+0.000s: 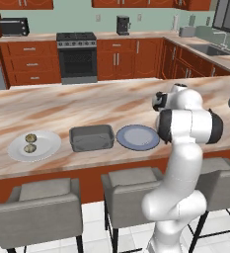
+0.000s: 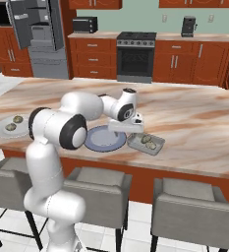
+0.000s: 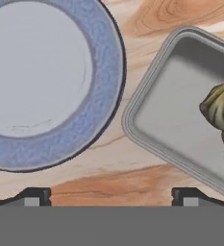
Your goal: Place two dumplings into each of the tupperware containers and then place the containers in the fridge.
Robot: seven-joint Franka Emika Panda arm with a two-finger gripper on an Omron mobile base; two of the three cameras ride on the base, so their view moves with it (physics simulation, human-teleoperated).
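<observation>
Open gripper [image 3: 108,196] above counter between blue plate and container [image 3: 180,115] with 2 dumplings [image 2: 147,140]

blue plate [image 1: 137,137]: lying centre frame on the counter
white plate [image 1: 46,147]: sitting lower left
stove [image 1: 77,57]: standing upper left

The pincer [image 3: 111,196] hangs over the counter [image 3: 132,180] between the blue plate [image 3: 41,81] and a container [image 3: 180,125]. Two dumplings [image 2: 148,140] lie in that container. A second container [image 1: 91,137] sits beyond the plate.
</observation>
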